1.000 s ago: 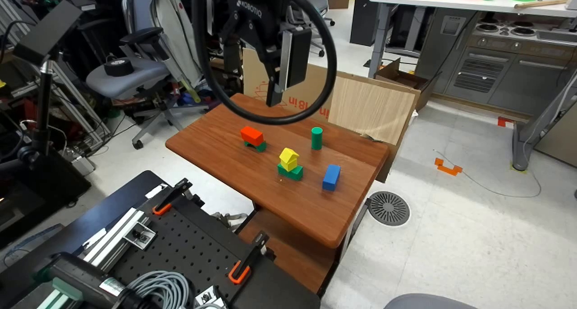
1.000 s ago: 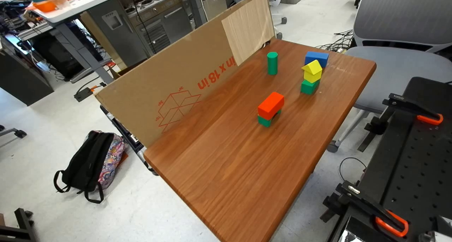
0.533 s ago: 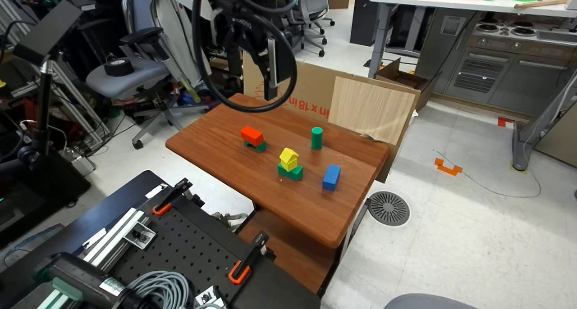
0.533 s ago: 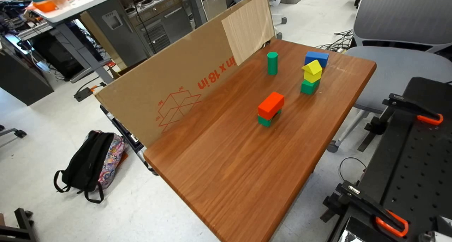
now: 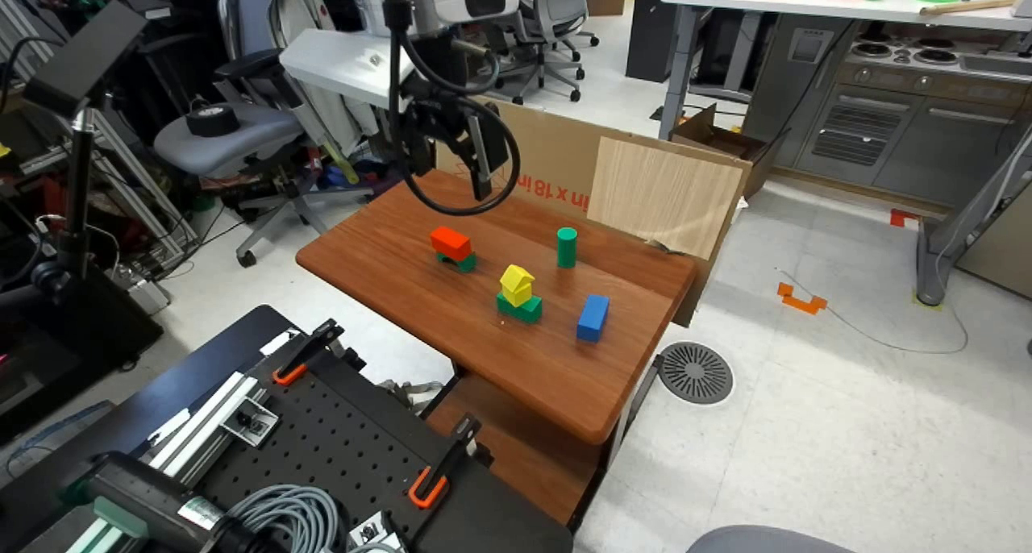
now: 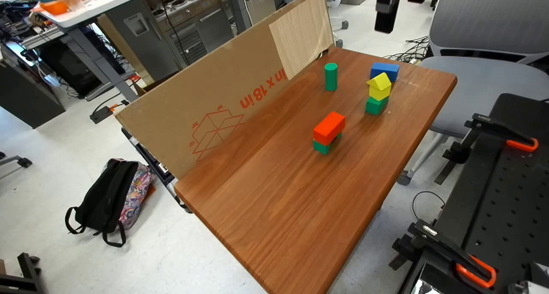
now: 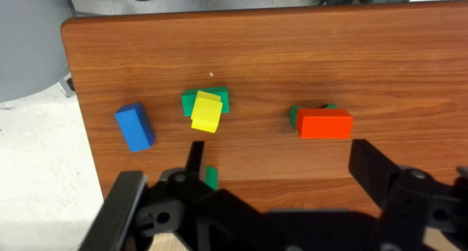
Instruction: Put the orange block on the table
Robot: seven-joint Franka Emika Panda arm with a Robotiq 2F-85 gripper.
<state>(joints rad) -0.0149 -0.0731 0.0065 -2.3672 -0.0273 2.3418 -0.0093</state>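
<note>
Note gripper [image 7: 279,144] spread wide, holding nothing, well apart from red-orange rectangular block [image 7: 324,123]. Find block seated atop green arch block [image 6: 321,148], not on wood-grain tabletop [image 6: 283,178] itself. Judge task undone so far; need to grasp, lift off, set down

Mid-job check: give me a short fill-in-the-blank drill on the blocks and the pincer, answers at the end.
1. The orange block is not directly on the table; it rests on a ____ arch block.
2. The pincer is ____, not shut, and holds nothing.
3. The roof-shaped yellow block sits on another block coloured ____.
4. The leftmost rectangular block in the wrist view is coloured ____.

Missing words: green; open; yellow; blue.
</note>
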